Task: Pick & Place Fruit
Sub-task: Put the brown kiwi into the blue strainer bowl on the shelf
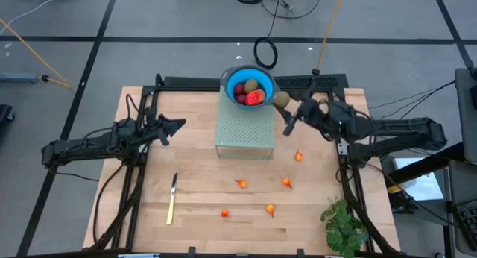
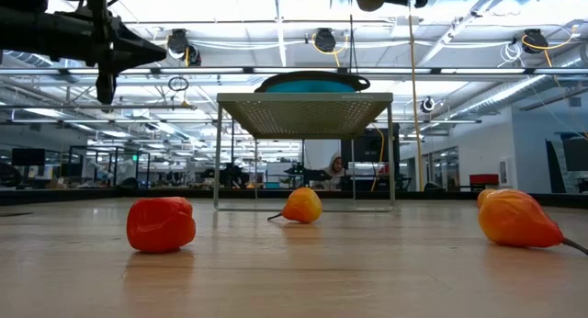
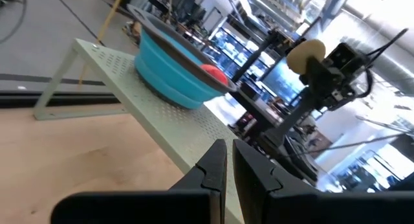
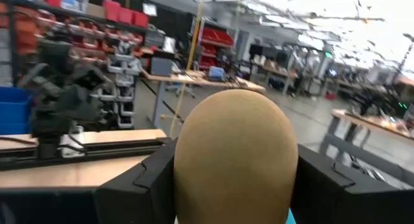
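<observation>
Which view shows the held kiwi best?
Right wrist view: the kiwi fills the frame inside the right gripper. High view shows it small beside the bowl; left wrist view, distant; low view cuts it off.

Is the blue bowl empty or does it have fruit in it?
Not empty. The blue bowl on the green rack holds red and brownish-olive fruit. The right pincer holds another brownish-olive oval beside it.

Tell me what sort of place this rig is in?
Likely a large open lab or workshop: shelving with red bins and workbenches behind, overhead ceiling lights, and cables trailing over the grey tiled floor by the wooden table.
</observation>
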